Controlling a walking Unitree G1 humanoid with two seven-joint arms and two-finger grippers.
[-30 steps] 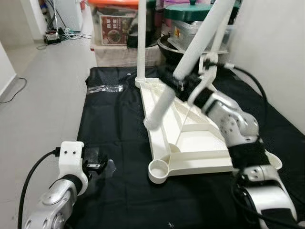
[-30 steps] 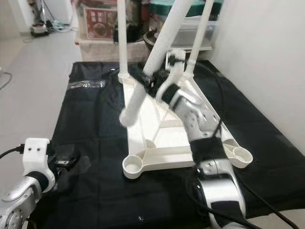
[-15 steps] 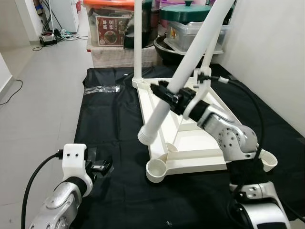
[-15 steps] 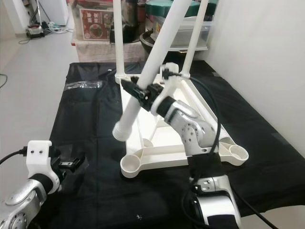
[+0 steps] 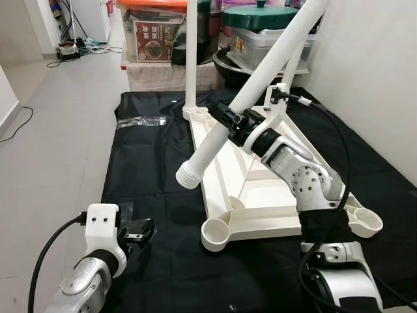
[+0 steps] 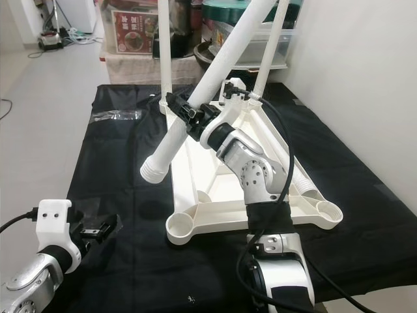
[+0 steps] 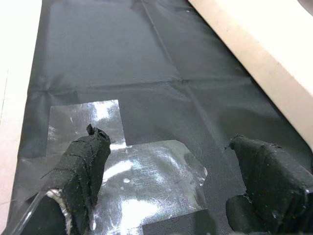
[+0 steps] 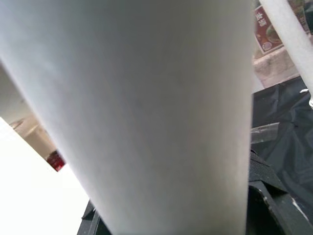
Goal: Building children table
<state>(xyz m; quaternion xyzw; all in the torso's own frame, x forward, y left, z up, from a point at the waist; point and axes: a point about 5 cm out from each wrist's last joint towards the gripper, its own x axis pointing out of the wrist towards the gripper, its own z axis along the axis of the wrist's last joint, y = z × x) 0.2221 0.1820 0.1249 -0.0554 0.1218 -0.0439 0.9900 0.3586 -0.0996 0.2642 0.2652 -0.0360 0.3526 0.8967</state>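
A black fabric floor sheet covers the pale tiled floor beside a white wall, with stacked plastic storage boxes at 12 o'clock. On the sheet lies one white plastic tabletop, upside down, carrying four round leg sockets; two white tubular legs stand upright in the far ones, and the near-left socket at 6 o'clock sits empty. A third white ribbed-end leg tube slants above the tabletop, clamped in the right gripper at centre. At 7 o'clock the left gripper rests on the sheet, fingers parted over two pieces of clear tape. A third piece of tape lies at 11 o'clock.
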